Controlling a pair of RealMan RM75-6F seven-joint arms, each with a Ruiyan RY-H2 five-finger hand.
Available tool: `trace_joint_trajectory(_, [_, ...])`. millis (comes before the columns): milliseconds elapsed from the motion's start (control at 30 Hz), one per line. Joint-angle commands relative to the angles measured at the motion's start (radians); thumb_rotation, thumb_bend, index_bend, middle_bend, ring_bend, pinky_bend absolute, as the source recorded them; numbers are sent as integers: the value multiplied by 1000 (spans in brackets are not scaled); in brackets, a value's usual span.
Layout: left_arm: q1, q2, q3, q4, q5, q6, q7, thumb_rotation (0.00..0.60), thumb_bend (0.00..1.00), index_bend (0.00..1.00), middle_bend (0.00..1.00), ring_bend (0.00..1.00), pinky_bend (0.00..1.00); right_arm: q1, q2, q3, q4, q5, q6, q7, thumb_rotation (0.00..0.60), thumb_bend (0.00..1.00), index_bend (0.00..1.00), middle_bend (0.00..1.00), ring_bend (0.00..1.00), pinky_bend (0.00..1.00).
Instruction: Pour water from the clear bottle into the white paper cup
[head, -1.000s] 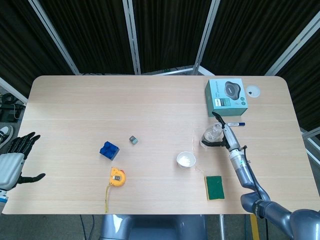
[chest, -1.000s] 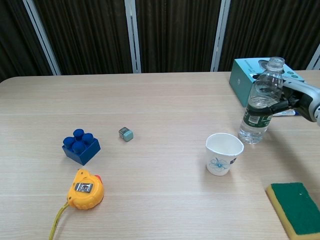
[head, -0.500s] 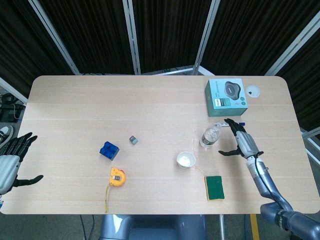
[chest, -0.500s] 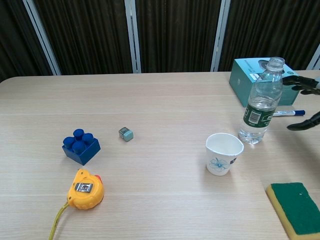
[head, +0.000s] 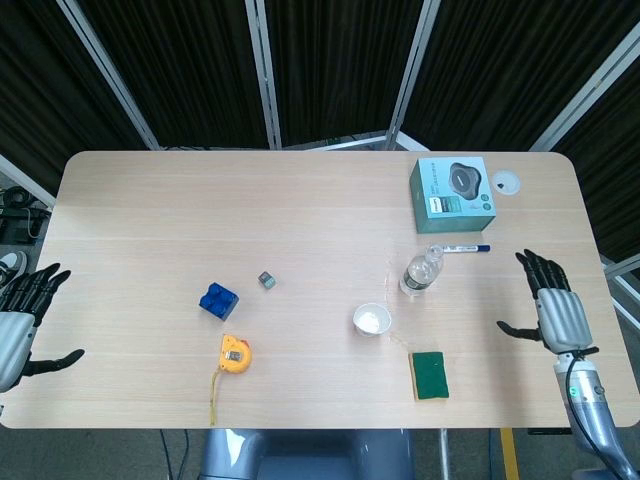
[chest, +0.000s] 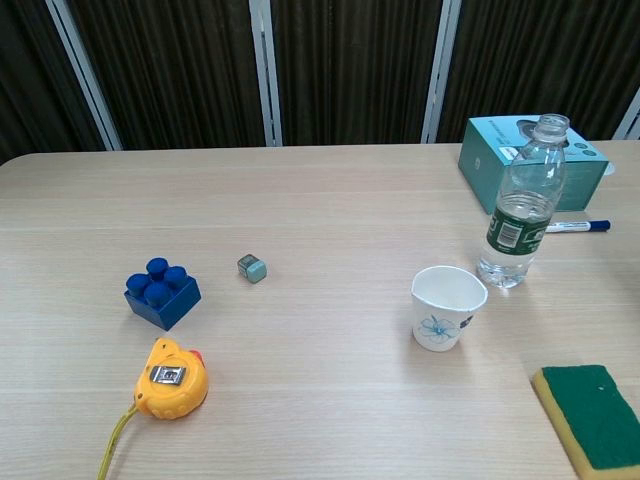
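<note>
Dark curtains with pale metal uprights back a light wooden table (head: 300, 210). On it the clear bottle (chest: 521, 205) stands upright and uncapped, roughly a third full, just beside and slightly behind the white paper cup (chest: 447, 306), which also stands upright with its mouth open. The two do not touch.

Thin plastic like this will likely dent under a hard squeeze, and the low water keeps its weight near the base, so it should feel light but a little top-shy when tipped. The green-labelled waist looks the best place to take hold: stiffer than the shoulder and less slick. The cup is light and easily knocked over.

At the table's right edge the right hand (head: 552, 308) hangs empty, fingers spread, well apart from the bottle. The left hand (head: 20, 320) sits off the left edge, fingers apart and, as far as the partial view shows, holding nothing. Neither hand appears in the chest view.
</note>
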Motion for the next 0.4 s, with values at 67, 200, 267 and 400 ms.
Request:
trace_joint_trajectory(67, [1,-18,-4,16,1,4,21,600,0,0,0,0,0,-88,125,-10,-223,-60,136,-111,600,0,0,0,0,0])
trace_joint_trajectory(200, [8,-39,-14,29,3,33,58,600,0,0,0,0,0,-109,157,-15,-292,-85,174,-214,600,0,0,0,0,0])
trace_joint_trajectory(267, [13,-44,-17,33,4,47,67,600,0,0,0,0,0,-116,160,-18,-306,-83,177,-242,600,0,0,0,0,0])
trace_joint_trajectory(400, [18,-49,-20,37,4,59,69,600,0,0,0,0,0,-125,162,-14,-318,-73,187,-276,600,0,0,0,0,0])
